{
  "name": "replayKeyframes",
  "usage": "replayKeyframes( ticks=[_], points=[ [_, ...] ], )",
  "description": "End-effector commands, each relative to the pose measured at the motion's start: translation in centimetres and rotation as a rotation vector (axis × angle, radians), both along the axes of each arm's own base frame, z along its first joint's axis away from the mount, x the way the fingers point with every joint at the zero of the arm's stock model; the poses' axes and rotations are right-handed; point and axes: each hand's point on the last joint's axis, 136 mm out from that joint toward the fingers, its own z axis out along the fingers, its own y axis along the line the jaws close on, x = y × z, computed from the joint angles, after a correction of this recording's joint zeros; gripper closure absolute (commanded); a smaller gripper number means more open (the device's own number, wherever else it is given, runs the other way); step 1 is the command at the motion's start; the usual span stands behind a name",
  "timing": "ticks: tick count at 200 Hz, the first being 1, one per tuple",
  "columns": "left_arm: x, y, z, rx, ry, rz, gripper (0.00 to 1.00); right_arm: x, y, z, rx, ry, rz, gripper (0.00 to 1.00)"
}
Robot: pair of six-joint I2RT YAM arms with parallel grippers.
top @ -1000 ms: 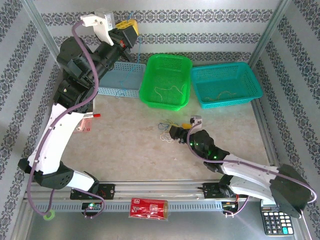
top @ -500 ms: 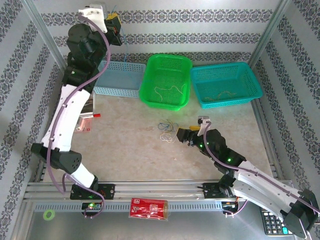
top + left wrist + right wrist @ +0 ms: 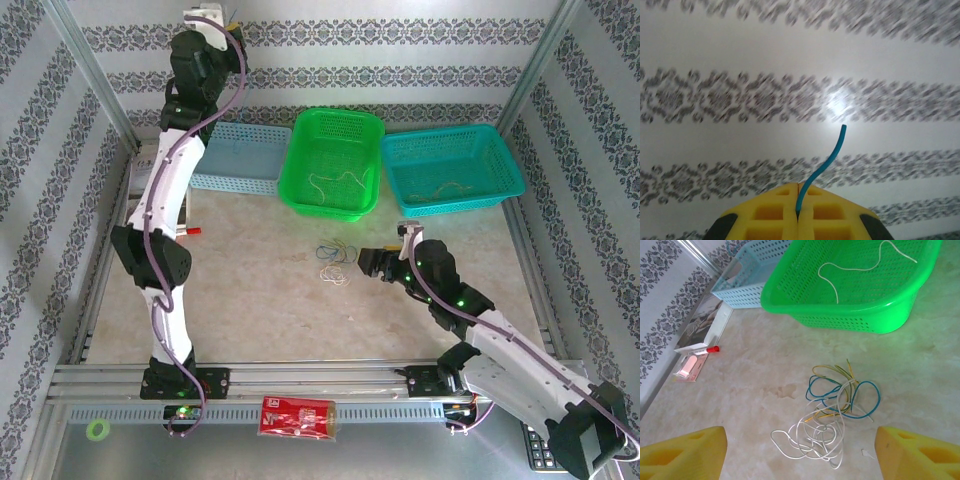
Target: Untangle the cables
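- At mid-table, on bare tabletop point(image 3: 250, 290): cables point(image 3: 333, 262), one loose clump of white, blue and yellow-green loops, touching nothing else.
- Just at 3 o'clock of the clump: right gripper point(image 3: 368, 263), well above the surface, jaws spread wide, holding nothing. Probably lined up that way for a reach into the loops.
- At 12 o'clock of the clump: green basket point(image 3: 333, 160) with one pale cord point(image 3: 335, 183) inside. At 1 o'clock: teal basket point(image 3: 452, 168) with tan cords point(image 3: 450, 188). At 11 o'clock: pale blue basket point(image 3: 240, 158). Looks like sorting by colour, one bin per kind.
- Far off at 11 o'clock, up against the back wall point(image 3: 400, 55): left gripper point(image 3: 225, 18), held high, likely to draw a strand clear of the tangle.
- From the left wrist: yellow jaws pressed together, pinching a blue strand point(image 3: 822, 165), its free end curling upward. A faint detail in the top view.
- From the right wrist: single loops told apart, white coils at 6 o'clock of the clump, blue and yellow at 12 o'clock. From above, merely a small smudge.
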Motion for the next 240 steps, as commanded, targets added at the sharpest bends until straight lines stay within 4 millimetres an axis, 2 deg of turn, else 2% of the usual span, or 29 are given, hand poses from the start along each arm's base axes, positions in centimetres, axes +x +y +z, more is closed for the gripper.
replayKeyframes(
  ticks=[1,34,82,139,162,192,202,216,240],
  points=[
    [2.4,2.8,-2.3,-0.035,0.021,0.034,1.00,0.1,0.9,1.8,0.015,-0.024,0.061,0.22],
    [4.2,4.0,-9.1,-0.043,0.116,0.050,1.00,0.8,0.9,2.4,0.007,-0.026,0.067,0.22],
    [6.5,4.4,-18.6,-0.042,0.288,0.044,0.97,1.3,1.2,3.1,0.008,-0.033,0.077,0.22],
    [7.2,4.3,-28.6,-0.036,0.497,0.041,0.94,0.6,0.3,3.0,0.019,-0.031,0.040,0.22],
    [7.1,4.3,-30.8,-0.036,0.543,0.044,0.90,0.2,-0.2,3.0,0.010,-0.030,0.027,0.22],
    [6.8,4.4,-32.7,-0.027,0.604,0.034,0.76,0.0,-0.4,3.5,0.016,-0.037,0.021,0.22],
    [6.6,4.5,-32.8,-0.026,0.616,0.033,0.70,0.0,-0.4,3.6,0.017,-0.037,0.020,0.22],
    [6.4,4.4,-32.5,-0.030,0.617,0.027,0.56,0.0,-0.4,3.9,0.022,-0.038,0.022,0.23],
    [6.1,4.4,-30.5,-0.041,0.587,0.023,0.37,0.0,-0.3,4.2,0.029,-0.039,0.021,0.22]
  ],
)
